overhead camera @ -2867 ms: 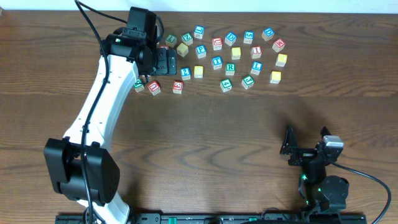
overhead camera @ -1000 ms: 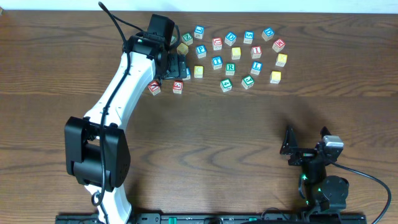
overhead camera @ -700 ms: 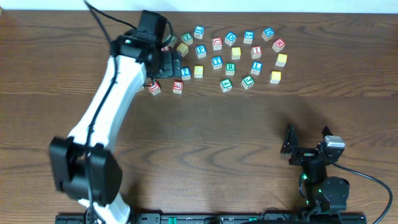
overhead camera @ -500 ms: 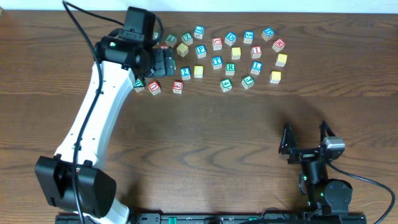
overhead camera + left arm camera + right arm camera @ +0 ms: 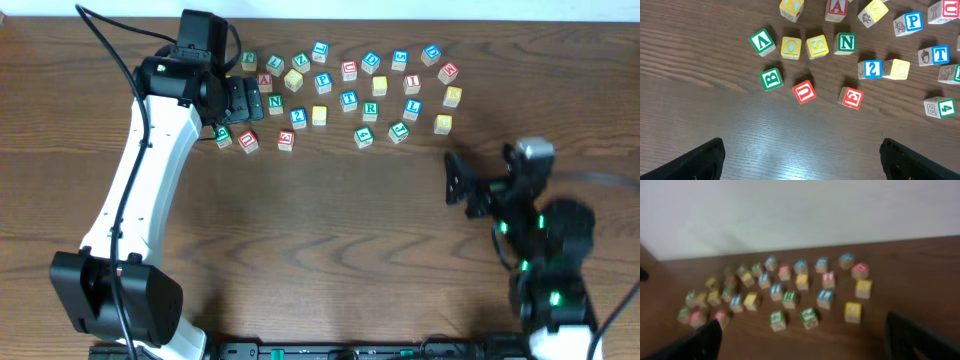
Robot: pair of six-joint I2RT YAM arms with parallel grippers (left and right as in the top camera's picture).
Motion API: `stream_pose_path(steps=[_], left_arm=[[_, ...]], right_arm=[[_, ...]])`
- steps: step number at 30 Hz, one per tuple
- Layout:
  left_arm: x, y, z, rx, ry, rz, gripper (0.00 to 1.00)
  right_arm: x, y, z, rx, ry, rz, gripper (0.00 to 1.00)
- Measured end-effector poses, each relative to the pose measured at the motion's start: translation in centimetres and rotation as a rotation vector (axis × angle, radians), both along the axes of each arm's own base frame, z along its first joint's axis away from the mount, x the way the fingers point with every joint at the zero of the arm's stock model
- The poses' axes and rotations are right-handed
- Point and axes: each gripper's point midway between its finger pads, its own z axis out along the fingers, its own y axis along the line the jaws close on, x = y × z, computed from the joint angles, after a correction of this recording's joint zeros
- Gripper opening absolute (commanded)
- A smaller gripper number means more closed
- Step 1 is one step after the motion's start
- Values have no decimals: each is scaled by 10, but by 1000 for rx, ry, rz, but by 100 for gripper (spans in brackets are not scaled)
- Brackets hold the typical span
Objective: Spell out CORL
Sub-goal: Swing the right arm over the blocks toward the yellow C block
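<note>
Wooden R cube [image 5: 371, 108], grained tabletop [image 5: 330, 220]

Red U cube [image 5: 804, 91] is sitting at 4 o'clock fr. green B cube [image 5: 771, 78], apart, on wood table [image 5: 790, 142].

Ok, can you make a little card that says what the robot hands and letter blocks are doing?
left gripper: open, empty, at the left end of the letter blocks
right gripper: open, empty, away from the blocks
R block: on the table, untouched
L block: right of R, untouched
word: not spelled yet
</note>
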Motion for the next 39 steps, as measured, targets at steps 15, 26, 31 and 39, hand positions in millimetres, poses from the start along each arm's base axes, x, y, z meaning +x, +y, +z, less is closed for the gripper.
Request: stream_pose_path(steps=[15,26,31,39], left_arm=[[1,0,1,0,-3,0,98],[4,-1,2,-5,-20,4,98],[5,-1,3,-7,-23,7,98],[5,4,2,-7,-20,19,98]], right_arm=[[113,42,-2,8,497,276,99],[161,86,-15,-18,659,387,99],[166,125,-44,-47,694,454,99],[173,137,-43,-92,648,450,99]])
